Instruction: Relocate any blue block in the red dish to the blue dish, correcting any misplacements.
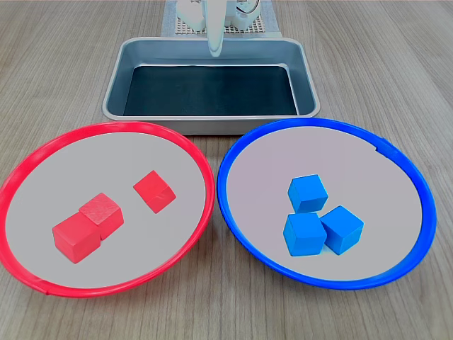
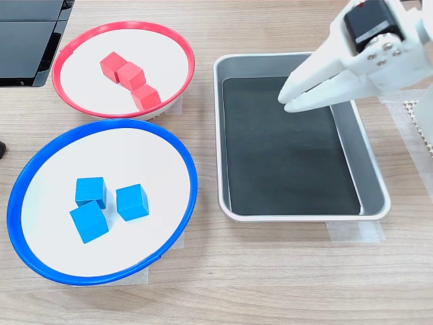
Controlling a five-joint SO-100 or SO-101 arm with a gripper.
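three blue blocks (image 1: 316,215) clustered inside the blue dish (image 1: 233,152), three red cubes (image 1: 106,212) inside the red dish (image 1: 198,156). gripper (image 2: 287,100) over the metal tray (image 2: 379,177), fingers nearly together, gripping nothing. no readable writing anywhere.

Both exterior views are bright and evenly lit from above; shadows are soft and faint; the metal tray (image 1: 212,117) rim shines a little; everything looks sharp, and the wood grain on the bench (image 2: 270,284) shows clearly.

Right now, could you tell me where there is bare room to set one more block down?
The metal tray is empty, though the gripper hangs over it. The red dish is bare right of its red cubes. The blue dish is free above its crowded blue blocks.
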